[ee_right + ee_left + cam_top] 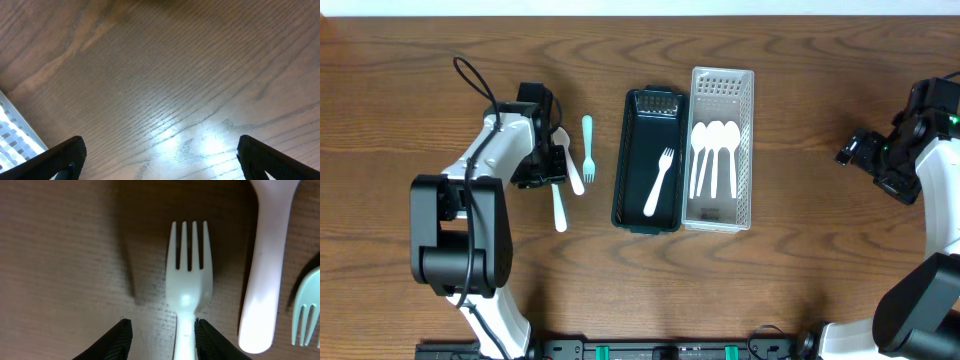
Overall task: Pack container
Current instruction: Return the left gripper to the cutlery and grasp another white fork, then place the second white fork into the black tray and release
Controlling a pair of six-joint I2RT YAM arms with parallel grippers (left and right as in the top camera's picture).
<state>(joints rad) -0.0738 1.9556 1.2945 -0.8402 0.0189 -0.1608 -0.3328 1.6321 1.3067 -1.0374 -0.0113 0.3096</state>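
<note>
A dark green container (623, 160) holds one white fork (660, 182). Next to it a white perforated tray (722, 86) holds three white spoons (715, 155). On the table to the left lie a white fork (558, 208), a white spoon (573, 172) and a teal fork (588, 147). My left gripper (548, 165) is low over the white fork (187, 280), jaws (162, 337) open astride its handle, the right jaw touching it. The spoon (265, 280) and teal fork (307, 312) lie beside it. My right gripper (850, 152) is open and empty over bare wood (160, 155).
The corner of the white tray (15, 135) shows at the left edge of the right wrist view. The right arm is at the far right of the wooden table, away from the containers.
</note>
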